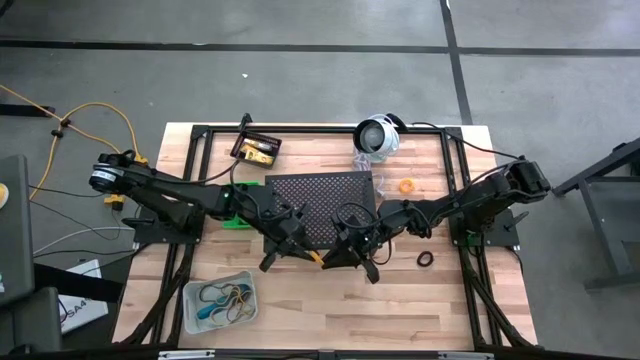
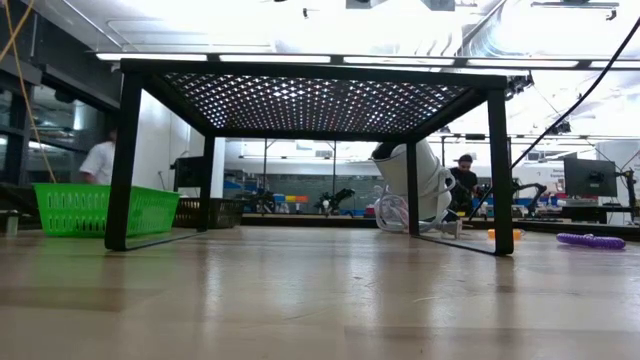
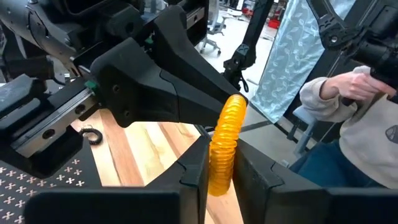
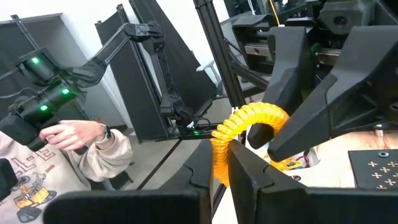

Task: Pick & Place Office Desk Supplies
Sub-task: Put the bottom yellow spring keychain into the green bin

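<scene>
A yellow ribbed tube (image 1: 316, 257) hangs in the air between my two grippers, just in front of the black perforated stand (image 1: 320, 200). My left gripper (image 1: 292, 243) is shut on one end of it and my right gripper (image 1: 347, 250) on the other. The right wrist view shows the tube (image 4: 249, 121) bent in an arc between the two holds. A clear bin (image 1: 220, 302) with several rubber bands stands near the front left. A green bin (image 1: 236, 216) and a black bin (image 1: 257, 150) stand farther back. The low view shows neither gripper. My left gripper pinches the tube's one end (image 3: 221, 168) between its two fingers, which lie across it. The tube rises out of the hold, clear of the table. My right gripper pinches the tube's other end (image 4: 220, 163) between its two fingers, across the tube. That end stands upright out of the hold, and the tube curves over toward the other gripper, clear of the table.
A round white-and-silver device (image 1: 378, 136) with a cable lies at the back. An orange loop (image 1: 407, 186) and a black loop (image 1: 425, 259) lie on the table's right part. A purple piece (image 2: 590, 240) lies at the right. A person's hand (image 4: 78, 134) shows beyond the table.
</scene>
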Tool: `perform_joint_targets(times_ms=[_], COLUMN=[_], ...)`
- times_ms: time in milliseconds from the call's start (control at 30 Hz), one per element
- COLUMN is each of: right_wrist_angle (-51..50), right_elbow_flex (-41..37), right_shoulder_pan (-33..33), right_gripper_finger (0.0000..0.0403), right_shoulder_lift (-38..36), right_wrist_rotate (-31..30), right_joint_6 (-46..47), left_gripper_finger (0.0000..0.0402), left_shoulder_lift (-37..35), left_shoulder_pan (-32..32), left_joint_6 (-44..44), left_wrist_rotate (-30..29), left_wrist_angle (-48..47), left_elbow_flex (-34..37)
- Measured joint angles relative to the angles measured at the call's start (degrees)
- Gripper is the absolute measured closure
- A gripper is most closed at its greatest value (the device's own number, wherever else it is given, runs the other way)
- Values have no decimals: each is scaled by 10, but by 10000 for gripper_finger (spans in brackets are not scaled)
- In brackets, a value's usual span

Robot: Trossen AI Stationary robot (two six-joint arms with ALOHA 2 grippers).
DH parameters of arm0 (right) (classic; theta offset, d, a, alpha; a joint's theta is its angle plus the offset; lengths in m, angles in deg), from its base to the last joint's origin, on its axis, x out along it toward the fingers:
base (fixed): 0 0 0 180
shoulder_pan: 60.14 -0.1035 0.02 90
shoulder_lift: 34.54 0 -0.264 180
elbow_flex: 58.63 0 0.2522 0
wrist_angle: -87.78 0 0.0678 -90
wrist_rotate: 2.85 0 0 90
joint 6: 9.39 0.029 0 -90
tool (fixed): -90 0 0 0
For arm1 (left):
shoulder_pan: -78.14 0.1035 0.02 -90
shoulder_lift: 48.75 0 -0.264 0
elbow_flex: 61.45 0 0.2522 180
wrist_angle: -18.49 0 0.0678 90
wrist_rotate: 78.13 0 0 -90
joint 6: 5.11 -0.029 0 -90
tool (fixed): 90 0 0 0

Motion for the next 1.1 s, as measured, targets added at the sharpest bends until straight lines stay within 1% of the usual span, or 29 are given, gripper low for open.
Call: perform_joint_targets(times_ms=[167,600,667,867,967,1033,1100], right_wrist_angle=[0,0,0,0,-5,-20,-42], right_elbow_flex=[0,0,0,0,0,0,0], right_shoulder_pan=[0,0,0,0,0,0,0], right_gripper_finger=[382,379,366,301,276,265,259], right_shoulder_lift=[0,0,0,0,0,0,0], right_wrist_rotate=[0,-4,-3,-4,-4,-4,-4], right_joint_6=[1,16,16,19,22,22,22], left_gripper_finger=[368,369,369,369,369,369,369], left_shoulder_lift=[0,0,0,0,0,0,0], left_shoulder_pan=[0,0,0,0,0,0,0], left_joint_6=[10,12,12,16,32,43,52], left_wrist_rotate=[0,0,0,0,1,11,33], left_wrist_angle=[0,0,0,0,-1,-1,-2], left_elbow_flex=[0,0,0,0,0,0,0])
